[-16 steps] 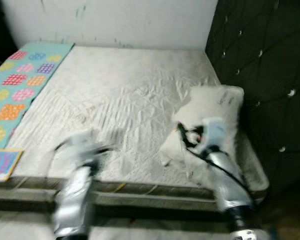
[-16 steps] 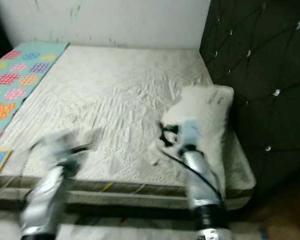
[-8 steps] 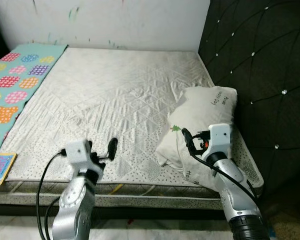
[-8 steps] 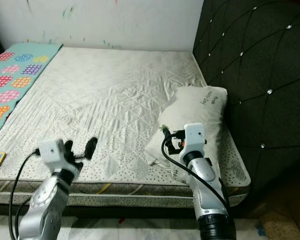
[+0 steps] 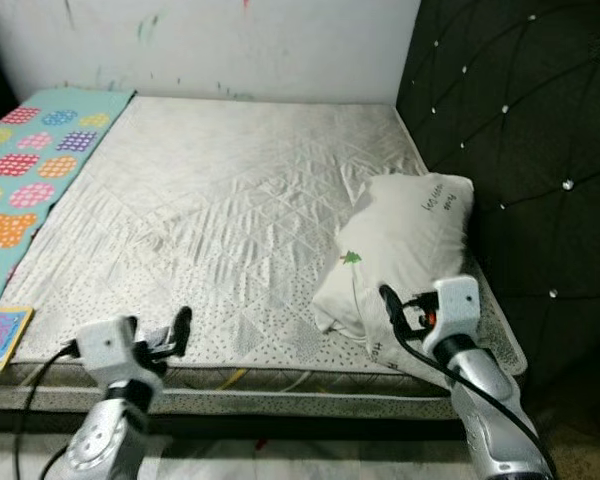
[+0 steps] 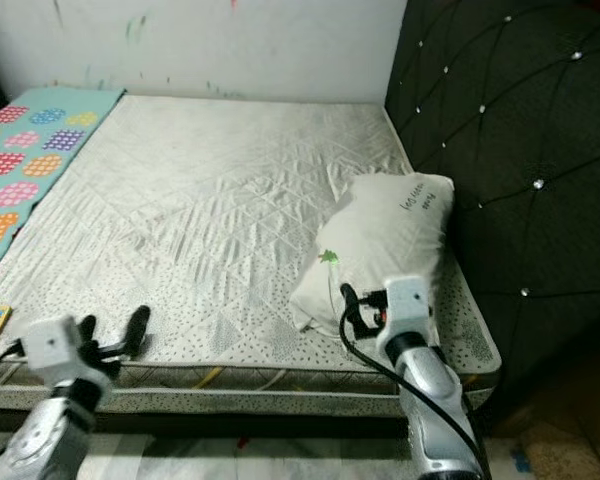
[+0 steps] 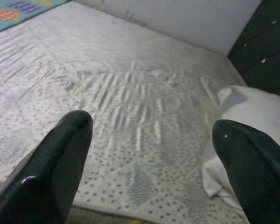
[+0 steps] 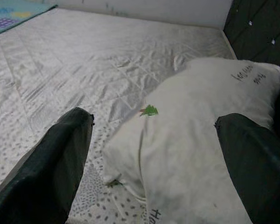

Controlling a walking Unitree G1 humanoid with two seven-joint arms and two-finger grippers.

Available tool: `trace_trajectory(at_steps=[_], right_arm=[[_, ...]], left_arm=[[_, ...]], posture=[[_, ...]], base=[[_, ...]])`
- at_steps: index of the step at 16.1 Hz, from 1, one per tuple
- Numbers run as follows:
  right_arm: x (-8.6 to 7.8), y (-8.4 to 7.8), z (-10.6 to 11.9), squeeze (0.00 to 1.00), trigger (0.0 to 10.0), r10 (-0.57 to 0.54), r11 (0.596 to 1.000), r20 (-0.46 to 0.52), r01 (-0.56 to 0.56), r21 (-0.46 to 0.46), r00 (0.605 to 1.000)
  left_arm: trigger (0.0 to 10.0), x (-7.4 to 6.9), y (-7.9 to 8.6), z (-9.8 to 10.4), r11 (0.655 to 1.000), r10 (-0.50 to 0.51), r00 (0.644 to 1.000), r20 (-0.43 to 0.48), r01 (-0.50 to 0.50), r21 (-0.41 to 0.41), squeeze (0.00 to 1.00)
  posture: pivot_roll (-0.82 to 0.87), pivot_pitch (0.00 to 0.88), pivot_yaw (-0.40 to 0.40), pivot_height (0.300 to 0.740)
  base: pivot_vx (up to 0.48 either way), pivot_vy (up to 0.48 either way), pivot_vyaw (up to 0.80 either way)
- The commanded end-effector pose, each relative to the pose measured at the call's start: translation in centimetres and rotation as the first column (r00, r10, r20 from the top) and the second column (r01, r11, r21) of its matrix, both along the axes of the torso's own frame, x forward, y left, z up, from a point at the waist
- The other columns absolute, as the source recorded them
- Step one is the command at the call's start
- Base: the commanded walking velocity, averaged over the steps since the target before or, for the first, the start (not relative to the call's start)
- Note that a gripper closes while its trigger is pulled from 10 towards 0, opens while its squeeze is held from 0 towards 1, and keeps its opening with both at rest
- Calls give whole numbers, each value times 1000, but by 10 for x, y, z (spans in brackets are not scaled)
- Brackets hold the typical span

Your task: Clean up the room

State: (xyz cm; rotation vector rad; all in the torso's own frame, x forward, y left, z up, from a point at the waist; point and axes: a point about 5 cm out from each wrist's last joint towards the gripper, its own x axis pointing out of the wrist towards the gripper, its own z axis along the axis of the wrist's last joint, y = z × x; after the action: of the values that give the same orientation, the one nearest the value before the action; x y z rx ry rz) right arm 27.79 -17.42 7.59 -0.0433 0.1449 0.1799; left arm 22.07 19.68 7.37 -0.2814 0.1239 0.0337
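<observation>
A white pillow (image 5: 405, 245) with a small green mark lies on the right side of the white mattress (image 5: 230, 190), up against the dark headboard. My right gripper (image 8: 154, 119) hovers open at the near edge of the bed, pointing at the pillow's near end, with nothing between its fingers (image 6: 347, 298). Low at the mattress's front left edge, my left gripper (image 7: 151, 121) also stands open and empty, its fingers (image 5: 183, 326) over the dotted border of the sheet.
A dark tufted headboard (image 5: 520, 130) closes off the right side. A colourful patterned mat (image 5: 30, 170) runs along the bed's left, with a picture book (image 5: 0, 335) at its near end. A marked white wall (image 5: 230, 45) stands behind.
Both arms have dropped and pulled back toward the bed's near edge. The left gripper moved left and lower. The blur of a second ago has settled; the pillow has not moved.
</observation>
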Motion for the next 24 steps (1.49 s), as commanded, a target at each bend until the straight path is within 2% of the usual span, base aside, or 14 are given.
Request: trace_trajectory(at_steps=[1, 6, 8, 15, 24], right_arm=[[1, 2, 10, 0, 10000, 23, 1000, 62, -23, -13, 998], [-6, 3, 10, 0, 10000, 54, 992, 60, -47, -115, 997], [-5, 10, 11, 0, 10000, 99, 990, 67, -92, -104, 993], [-3, 12, 10, 0, 10000, 105, 989, 60, -98, -113, 993], [0, 13, 13, 0, 10000, 110, 989, 76, -101, -110, 991]], left_arm=[[10000, -1, -5, 7, 1000, -31, 999, 28, 31, 2, 0], [10000, -3, -13, 6, 998, -60, 998, 15, 60, 1, 0], [10000, 2, -18, 9, 996, -82, 996, 26, 83, -23, 0], [10000, 2, -19, 11, 994, -103, 994, 39, 104, -34, 0], [10000, 5, -21, 10, 992, -119, 992, 38, 120, -33, 0]], posture=[[-75, 5, -44, 740], [-80, 20, -40, 740], [-82, 25, -37, 740], [-82, 30, -40, 740], [-84, 15, -39, 740]], base=[[0, 0, 0], [0, 0, 0], [0, 0, 0], [0, 0, 0], [206, 0, 0]])
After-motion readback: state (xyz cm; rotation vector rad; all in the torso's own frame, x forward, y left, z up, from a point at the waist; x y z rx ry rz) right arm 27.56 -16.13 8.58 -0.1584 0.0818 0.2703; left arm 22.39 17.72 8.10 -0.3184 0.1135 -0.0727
